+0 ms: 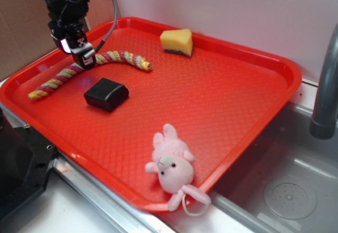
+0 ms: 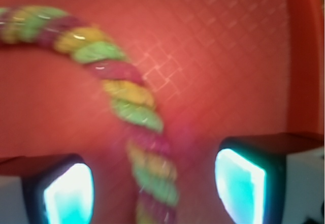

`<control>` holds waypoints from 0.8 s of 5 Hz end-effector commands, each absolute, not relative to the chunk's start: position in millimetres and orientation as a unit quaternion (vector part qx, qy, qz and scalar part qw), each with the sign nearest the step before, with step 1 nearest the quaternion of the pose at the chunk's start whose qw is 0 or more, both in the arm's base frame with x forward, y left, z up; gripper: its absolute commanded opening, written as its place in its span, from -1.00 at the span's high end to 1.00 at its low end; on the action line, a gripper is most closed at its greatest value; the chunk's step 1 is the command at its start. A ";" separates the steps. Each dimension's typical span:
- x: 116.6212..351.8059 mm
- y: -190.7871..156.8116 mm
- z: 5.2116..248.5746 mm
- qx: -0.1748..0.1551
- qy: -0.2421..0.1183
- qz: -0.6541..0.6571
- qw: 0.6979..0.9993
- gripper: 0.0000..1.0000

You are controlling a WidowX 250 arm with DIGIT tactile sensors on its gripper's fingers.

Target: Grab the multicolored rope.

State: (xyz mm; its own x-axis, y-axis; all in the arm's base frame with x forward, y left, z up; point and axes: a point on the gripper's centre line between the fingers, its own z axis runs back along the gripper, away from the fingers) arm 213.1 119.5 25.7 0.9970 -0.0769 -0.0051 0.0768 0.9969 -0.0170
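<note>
The multicolored rope (image 1: 124, 58), twisted from yellow, pink and pale green strands, lies curved along the far left part of the red tray (image 1: 237, 101). My gripper (image 1: 83, 57) hangs right over the rope's middle, hiding that stretch in the exterior view. In the wrist view the rope (image 2: 134, 109) runs down between my two fingers, with the left pad (image 2: 68, 193) and the right pad (image 2: 238, 181) standing apart on either side of it and not pressing on it. The gripper (image 2: 155, 188) is open.
A black block (image 1: 106, 93) lies just in front of the rope. A yellow sponge wedge (image 1: 177, 41) sits at the tray's back. A pink plush toy (image 1: 171, 165) lies at the front edge. A sink and a grey faucet (image 1: 325, 90) are on the right.
</note>
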 end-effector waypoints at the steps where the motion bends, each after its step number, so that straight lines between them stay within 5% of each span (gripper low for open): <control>1: 228.2 118.2 9.6 0.009 0.004 -0.066 0.998 -1.00; 2: 231.1 116.6 8.2 0.003 -0.014 -0.077 0.997 1.00; 4: 235.8 120.7 16.8 0.029 0.008 -0.036 0.999 1.00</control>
State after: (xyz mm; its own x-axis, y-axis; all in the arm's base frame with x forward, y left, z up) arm 233.1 119.1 14.5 0.9974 -0.0638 -0.0321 0.0652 0.9968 0.0456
